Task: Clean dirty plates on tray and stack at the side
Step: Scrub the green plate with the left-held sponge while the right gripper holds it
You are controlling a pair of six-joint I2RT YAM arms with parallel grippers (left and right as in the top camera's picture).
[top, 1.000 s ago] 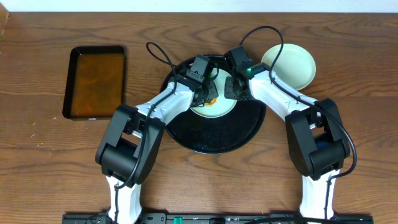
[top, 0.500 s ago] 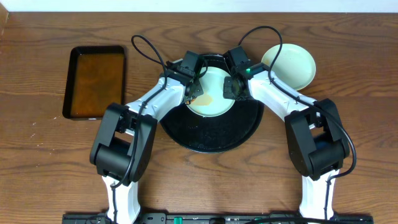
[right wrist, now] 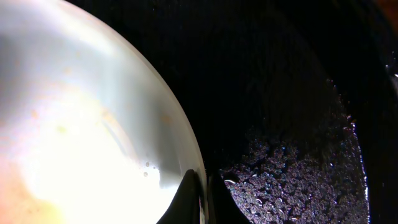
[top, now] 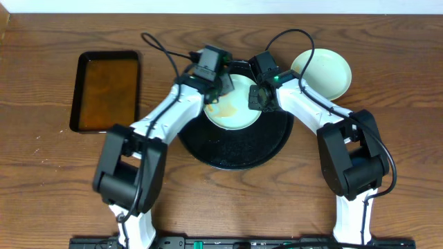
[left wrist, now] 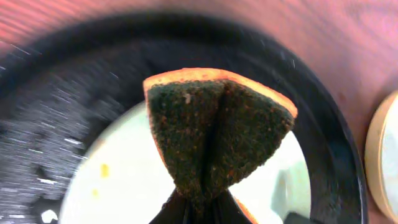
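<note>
A pale mint plate (top: 235, 109) lies on the far part of the black tray (top: 235, 149), with an orange-brown smear (top: 220, 108) on its left side. My left gripper (top: 213, 93) is shut on a folded sponge (left wrist: 217, 130), dark scouring face out and orange at the edges, held over the plate's (left wrist: 118, 186) far left rim. My right gripper (top: 257, 98) is shut on the plate's right rim; in the right wrist view its fingers (right wrist: 189, 199) pinch that rim (right wrist: 186, 143) above the wet tray (right wrist: 298, 124). Another pale plate (top: 322, 72) rests on the table right of the tray.
A rectangular black pan (top: 107, 90) of brownish liquid sits at the left on the wooden table. Cables loop over the far side of the tray. The near half of the tray is wet and bare.
My left arm has swung left and away, carrying the sponge from the plate's middle to its far left rim. The right gripper has held still on the plate's rim.
</note>
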